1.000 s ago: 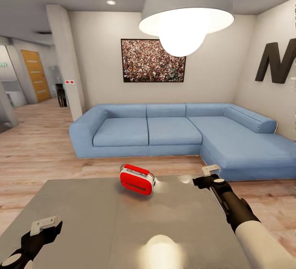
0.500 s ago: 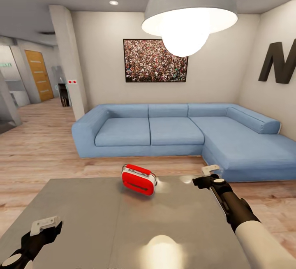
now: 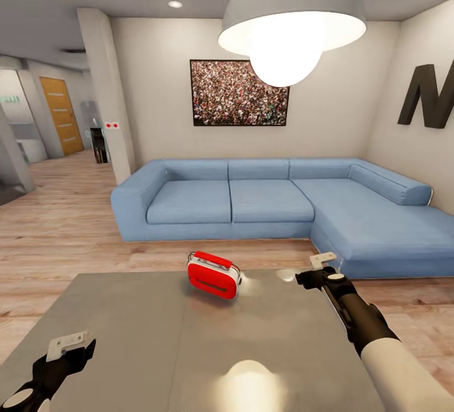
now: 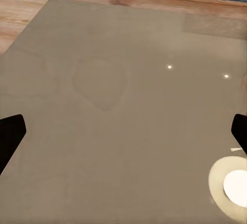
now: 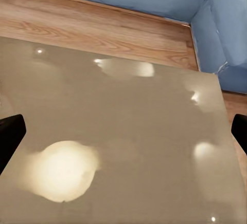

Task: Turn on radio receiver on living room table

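**A:** What is the biggest thing in the head view?

**B:** The living room: beige walls, a pale plank floor, and a blue L-shaped sofa point(image 3: 277, 204) running from ten o'clock round to three o'clock. A framed crowd picture point(image 3: 239, 92) hangs at twelve o'clock, and a lit pendant lamp point(image 3: 290, 18) hangs large at one o'clock.

**A:** And the table?

**B:** The table point(image 3: 157, 343) takes up the lower half, from eight o'clock to five o'clock, its glossy grey top mirroring the lamp.

**A:** Where is the radio?

**B:** The radio receiver point(image 3: 213, 275), small and bright red with a top handle, stands on the table's far part, just below the picture's centre. Its dial cannot be made out from here.

**A:** The arms?

**B:** The right gripper point(image 3: 323, 263) hovers at four o'clock, over the table's far right edge, near the radio but apart from it. The left gripper point(image 3: 69, 344) hangs at seven o'clock, well apart from it. In each wrist view the dark fingertips sit at opposite edges over bare tabletop, so both pairs of jaws stand apart, holding nothing.

**A:** What has just changed?

**B:** The whole scene has slid slightly right since a second ago, so the camera turned a little; the grippers kept their places. I judge the robot has settled facing the radio, and the reach for the switch is not yet begun.
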You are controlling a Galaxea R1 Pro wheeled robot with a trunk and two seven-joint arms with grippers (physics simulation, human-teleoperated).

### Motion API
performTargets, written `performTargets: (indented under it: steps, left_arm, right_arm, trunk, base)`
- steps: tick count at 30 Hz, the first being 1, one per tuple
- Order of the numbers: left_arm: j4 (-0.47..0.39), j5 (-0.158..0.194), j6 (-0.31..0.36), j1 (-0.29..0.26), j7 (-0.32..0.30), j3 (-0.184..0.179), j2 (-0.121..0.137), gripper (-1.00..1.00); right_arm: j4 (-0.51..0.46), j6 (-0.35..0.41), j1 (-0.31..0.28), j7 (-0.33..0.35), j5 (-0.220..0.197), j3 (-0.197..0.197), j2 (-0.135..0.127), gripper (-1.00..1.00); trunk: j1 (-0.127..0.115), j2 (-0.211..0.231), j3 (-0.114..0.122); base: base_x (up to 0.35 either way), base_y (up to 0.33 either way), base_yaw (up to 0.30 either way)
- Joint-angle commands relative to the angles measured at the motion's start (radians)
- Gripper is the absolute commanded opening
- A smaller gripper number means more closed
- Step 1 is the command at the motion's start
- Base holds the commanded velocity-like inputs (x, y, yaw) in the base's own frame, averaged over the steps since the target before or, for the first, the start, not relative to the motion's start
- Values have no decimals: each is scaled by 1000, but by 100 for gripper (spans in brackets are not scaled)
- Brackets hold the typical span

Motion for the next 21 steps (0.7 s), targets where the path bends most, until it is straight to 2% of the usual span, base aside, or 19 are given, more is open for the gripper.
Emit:
performTargets:
  steps: [1, 9, 21]
  left_arm:
    - [0, 0, 0, 0, 0, 0, 0, 100]
    - [1, -1, 0, 0, 0, -1, 0, 100]
    - [2, -2, 0, 0, 0, -1, 0, 100]
  right_arm:
    - [0, 0, 0, 0, 0, 0, 0, 100]
    - [0, 0, 0, 0, 0, 0, 0, 100]
    - [0, 0, 0, 0, 0, 0, 0, 100]
  trunk:
    - [0, 0, 0]
    - [0, 0, 0]
    - [0, 0, 0]
  base:
    - [0, 34, 0]
    - [0, 178, 0]
    - [0, 17, 28]
